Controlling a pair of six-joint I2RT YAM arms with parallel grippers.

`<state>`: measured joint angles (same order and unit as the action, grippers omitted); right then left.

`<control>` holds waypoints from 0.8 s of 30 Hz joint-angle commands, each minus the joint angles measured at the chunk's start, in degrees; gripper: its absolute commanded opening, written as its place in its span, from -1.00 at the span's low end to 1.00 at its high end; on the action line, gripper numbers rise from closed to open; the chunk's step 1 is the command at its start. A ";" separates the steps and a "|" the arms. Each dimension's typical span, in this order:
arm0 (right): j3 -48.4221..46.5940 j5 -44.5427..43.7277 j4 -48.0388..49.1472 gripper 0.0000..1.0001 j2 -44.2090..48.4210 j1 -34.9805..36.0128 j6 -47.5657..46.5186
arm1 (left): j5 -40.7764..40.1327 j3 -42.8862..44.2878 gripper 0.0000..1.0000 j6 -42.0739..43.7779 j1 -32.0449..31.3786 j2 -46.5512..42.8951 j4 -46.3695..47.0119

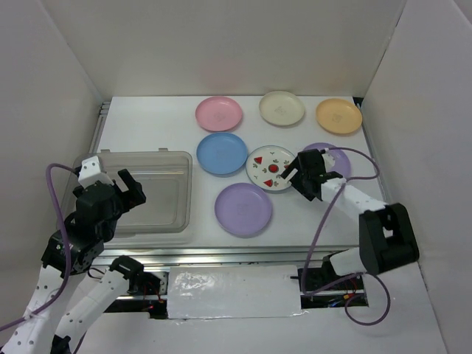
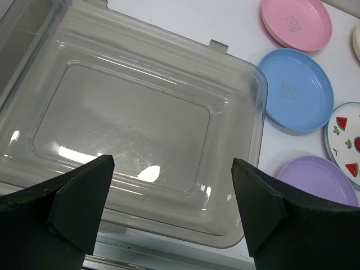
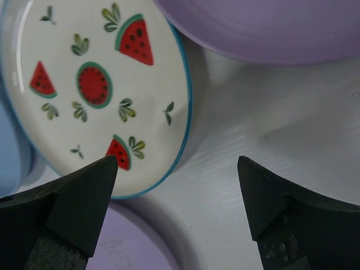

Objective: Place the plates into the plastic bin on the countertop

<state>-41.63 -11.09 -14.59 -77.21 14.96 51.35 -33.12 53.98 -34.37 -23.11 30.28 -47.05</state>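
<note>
Black fingers of my left gripper (image 2: 171,169) are standing wide apart and gripping nothing as they are hanging above the near rim of the plastic bin (image 2: 256,101). That clear tub is sitting at the left end of the white countertop (image 1: 147,125).

All seven plates are lying on the countertop to the right of the bin, outside it. A blue plate (image 2: 295,90) is resting just beside the bin's far right corner, with a pink plate (image 2: 295,23) beyond it. One purple plate (image 1: 243,209) is lying near the bin's near right corner. Cream (image 1: 282,108) and orange (image 1: 339,116) plates are sitting along the far wall, well apart from the bin.

Past the blue plate is a white plate with red watermelon slices (image 3: 95,84). My right gripper (image 3: 177,169) is hovering low at that plate's edge, on the side facing away from the bin. Its fingers are spread wide and are holding nothing: one tip is showing over the plate's rim, the other over bare countertop. A second purple plate (image 3: 270,28) is lying far from the bin, partly hidden under this gripper in the overhead view.
</note>
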 commanded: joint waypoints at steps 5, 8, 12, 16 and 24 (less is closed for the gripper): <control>-4.51 -0.07 4.74 0.78 -10.66 -1.07 3.49 | 0.60 0.08 0.99 1.67 0.17 0.13 2.57; -7.05 -0.33 2.56 0.54 -13.40 -0.99 3.58 | 0.61 0.16 0.99 1.59 0.18 0.22 2.66; -7.50 -1.48 1.50 0.16 -13.49 -1.16 4.81 | 0.78 0.16 0.99 1.76 0.26 0.22 2.84; -9.69 -0.51 -0.44 0.07 -14.81 -1.51 4.37 | 0.52 0.16 0.98 1.50 0.26 -0.05 2.57; -9.97 1.42 -2.55 -0.07 -15.34 -1.87 2.09 | 0.17 0.08 0.99 1.32 0.17 -1.72 2.49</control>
<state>-50.04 -10.26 -15.84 -92.62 13.50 54.54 -32.67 53.98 -34.24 -23.11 29.30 -47.03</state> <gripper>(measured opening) 0.468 0.993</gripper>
